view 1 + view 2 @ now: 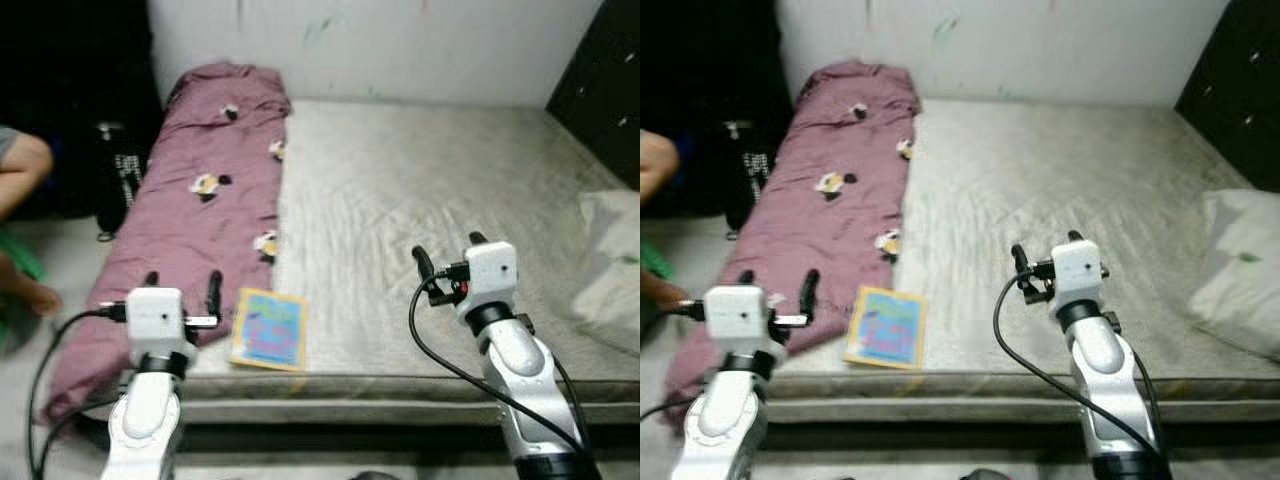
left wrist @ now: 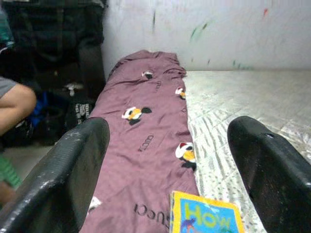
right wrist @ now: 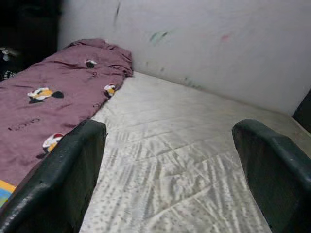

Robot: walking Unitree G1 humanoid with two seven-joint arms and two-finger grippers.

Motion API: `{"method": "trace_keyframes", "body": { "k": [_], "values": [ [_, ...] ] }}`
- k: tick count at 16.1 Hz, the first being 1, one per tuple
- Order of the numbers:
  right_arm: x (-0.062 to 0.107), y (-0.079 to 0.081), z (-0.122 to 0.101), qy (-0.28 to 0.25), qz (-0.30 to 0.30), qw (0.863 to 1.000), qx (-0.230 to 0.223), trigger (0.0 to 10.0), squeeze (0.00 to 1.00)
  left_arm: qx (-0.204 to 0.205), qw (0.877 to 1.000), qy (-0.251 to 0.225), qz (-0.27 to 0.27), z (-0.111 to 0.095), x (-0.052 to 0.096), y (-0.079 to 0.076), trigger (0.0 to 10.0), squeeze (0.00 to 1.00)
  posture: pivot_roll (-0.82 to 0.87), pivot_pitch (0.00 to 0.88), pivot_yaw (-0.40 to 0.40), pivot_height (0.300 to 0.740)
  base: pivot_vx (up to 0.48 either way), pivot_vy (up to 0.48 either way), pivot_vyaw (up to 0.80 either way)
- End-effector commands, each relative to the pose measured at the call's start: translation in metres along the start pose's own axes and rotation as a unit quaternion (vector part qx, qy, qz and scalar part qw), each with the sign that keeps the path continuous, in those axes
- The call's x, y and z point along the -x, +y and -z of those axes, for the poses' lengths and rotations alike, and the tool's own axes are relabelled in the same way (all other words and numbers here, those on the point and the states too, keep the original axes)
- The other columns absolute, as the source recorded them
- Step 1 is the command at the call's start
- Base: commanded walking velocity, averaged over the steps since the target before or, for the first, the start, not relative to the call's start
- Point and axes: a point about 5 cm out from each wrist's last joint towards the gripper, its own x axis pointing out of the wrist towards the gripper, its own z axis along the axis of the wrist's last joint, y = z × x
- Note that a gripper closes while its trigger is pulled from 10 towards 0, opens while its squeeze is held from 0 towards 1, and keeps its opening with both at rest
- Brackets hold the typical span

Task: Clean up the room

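Book [image 1: 269, 329] lies flat at the near edge of the bed [image 1: 430, 190], just beside the purple blanket [image 1: 190, 220] that covers the bed's left side, and a pillow [image 1: 610, 265] rests at the right edge. Both arms are raised over the near edge: the left gripper [image 1: 182, 284] hangs open above the blanket close to the book, and the right gripper [image 1: 450, 248] hangs open and empty over the bare mattress. Judging from this, the cleaning is at its beginning, since the book is not yet picked up and the blanket is only folded lengthwise into a long strip.
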Motion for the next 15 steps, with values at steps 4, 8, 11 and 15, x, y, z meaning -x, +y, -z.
{"method": "trace_keyframes", "body": {
  "k": [4,8,11,15],
  "values": [
    [-0.0033,0.0032,-0.0028,-0.006,-0.008,1.0,0.004,10.0,0.0,-0.004,1.0,0.002,-0.004,0.0011,0.0,0.002,10.0,0.0,-0.03,0.0,-0.045,0.74,0.0,-0.48,0.0],
    [-0.0034,0.0044,-0.0022,-0.006,-0.01,1.0,0.005,10.0,0.0,-0.004,1.0,0.002,-0.003,0.0013,0.0001,0.0019,10.0,0.0,-0.02,0.0,-0.046,0.74,0.0,-0.48,0.0],
    [-0.0047,0.0051,-0.0025,-0.007,-0.011,1.0,0.006,10.0,0.0,-0.005,1.0,0.001,-0.004,0.0012,-0.0001,0.002,10.0,0.0,-0.02,0.0,-0.046,0.74,0.0,-0.48,0.0],
    [-0.0053,0.0075,-0.0023,-0.008,-0.013,1.0,0.005,10.0,0.0,-0.009,1.0,-0.003,-0.008,0.001,-0.0004,0.0015,10.0,0.0,-0.02,0.0,-0.047,0.74,0.0,-0.36,0.0]
  ]
}}
